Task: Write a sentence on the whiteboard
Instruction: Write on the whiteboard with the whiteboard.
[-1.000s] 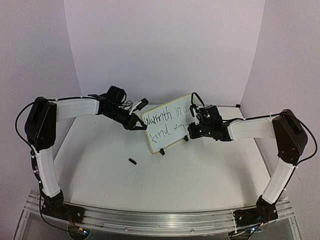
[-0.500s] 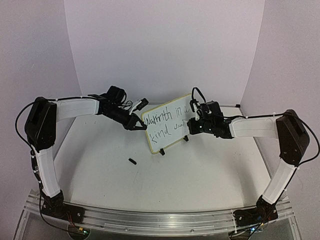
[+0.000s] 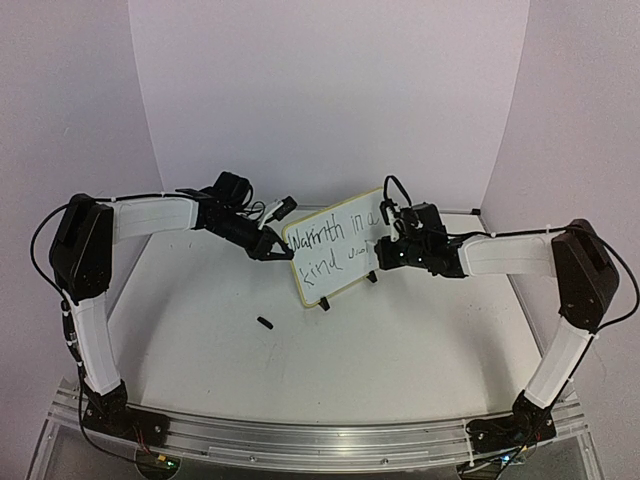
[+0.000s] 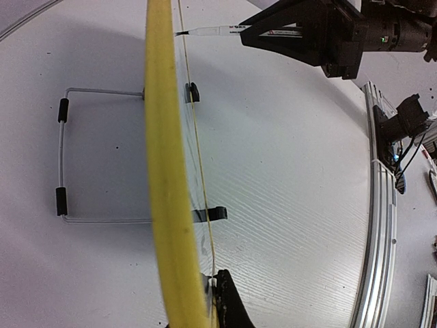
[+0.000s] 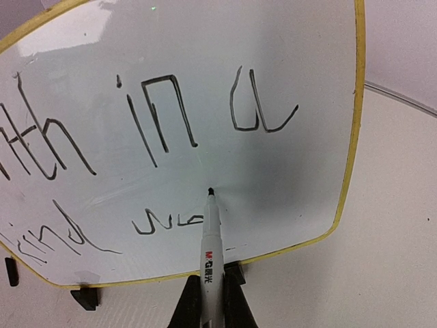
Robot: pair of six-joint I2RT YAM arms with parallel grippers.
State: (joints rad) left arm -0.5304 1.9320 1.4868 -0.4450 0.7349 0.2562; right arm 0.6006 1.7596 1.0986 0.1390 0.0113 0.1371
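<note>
At the back of the table (image 3: pixel 400 340) the whiteboard (image 3: pixel 340 265) stands on its clip feet, the sentence (image 3: pixel 330 235) in two black lines. Left arm reaches in, elbow bent, left gripper (image 3: pixel 273 250) clamped on the board's left edge. Right arm stretches inward, right gripper (image 5: pixel 212 290) closed around a marker (image 5: pixel 212 249), its tip against the board just above the lower line's end

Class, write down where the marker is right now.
In the right wrist view the marker points up from bottom centre, its tip at the whiteboard, right of the unfinished lower line of the sentence, below "in".
</note>
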